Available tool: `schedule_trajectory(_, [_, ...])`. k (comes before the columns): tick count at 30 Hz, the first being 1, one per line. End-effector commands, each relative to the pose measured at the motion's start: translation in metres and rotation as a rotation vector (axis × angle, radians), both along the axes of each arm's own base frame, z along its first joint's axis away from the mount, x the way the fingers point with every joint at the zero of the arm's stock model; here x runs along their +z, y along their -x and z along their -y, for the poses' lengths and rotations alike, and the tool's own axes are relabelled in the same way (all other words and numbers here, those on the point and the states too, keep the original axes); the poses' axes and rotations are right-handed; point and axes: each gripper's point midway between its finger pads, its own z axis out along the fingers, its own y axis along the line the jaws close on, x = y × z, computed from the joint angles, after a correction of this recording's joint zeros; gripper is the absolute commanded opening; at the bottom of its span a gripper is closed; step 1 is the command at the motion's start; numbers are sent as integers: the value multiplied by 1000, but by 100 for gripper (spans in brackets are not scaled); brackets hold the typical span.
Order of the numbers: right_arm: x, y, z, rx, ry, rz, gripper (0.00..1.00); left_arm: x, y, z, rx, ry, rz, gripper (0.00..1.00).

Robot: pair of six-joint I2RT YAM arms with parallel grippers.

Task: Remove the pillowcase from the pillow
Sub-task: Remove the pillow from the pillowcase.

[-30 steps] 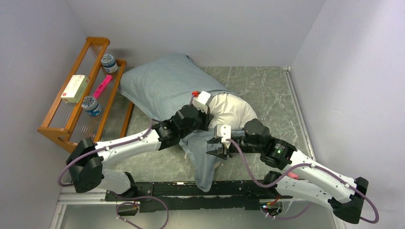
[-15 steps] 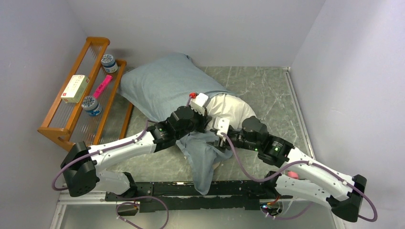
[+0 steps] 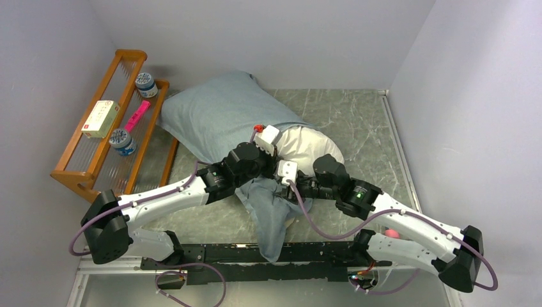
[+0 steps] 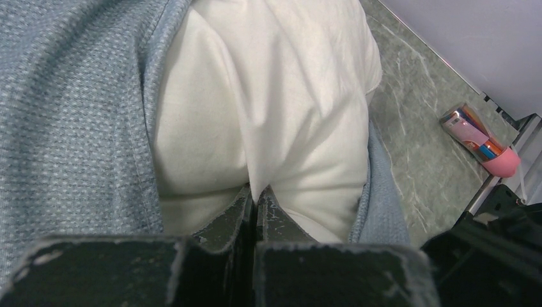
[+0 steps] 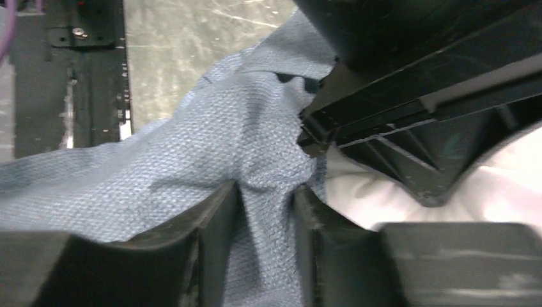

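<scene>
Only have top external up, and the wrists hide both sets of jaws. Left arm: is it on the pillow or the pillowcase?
Observer: Left wrist view shows the left gripper with jaws shut, pinching a fold of the white pillow, not the cover.
Operator: And the right?
Observer: Right wrist view shows the right gripper with jaws around a bunched fold of the grey-blue pillowcase; the cloth fills the gap between them.

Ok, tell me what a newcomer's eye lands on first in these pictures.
The big grey-blue pillowcase sprawls across the table's middle, with the white pillow bulging out of its open end. Both arms meet right there: the left gripper pinches the pillow, the right gripper has a bunch of pillowcase between its fingers. A wooden rack with small items stands at the far left.
</scene>
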Motion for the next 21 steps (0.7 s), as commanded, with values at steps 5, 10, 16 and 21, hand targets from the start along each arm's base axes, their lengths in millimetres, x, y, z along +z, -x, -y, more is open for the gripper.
schedule_trajectory(5, [-12, 45, -2, 222, 29, -112, 2, 37, -23, -3, 65, 41, 86, 5])
schedule_trajectory(10, [-1, 55, 4, 246, 16, -123, 0, 50, -37, 6, 99, 52, 103, 5])
schedule_trajectory(16, [5, 67, 13, 259, 14, -153, 0, 60, -56, 24, 113, 67, 112, 5])
schedule_trajectory(21, [2, 77, 18, 272, 17, -200, 0, 76, -69, 28, 133, 81, 140, 5])
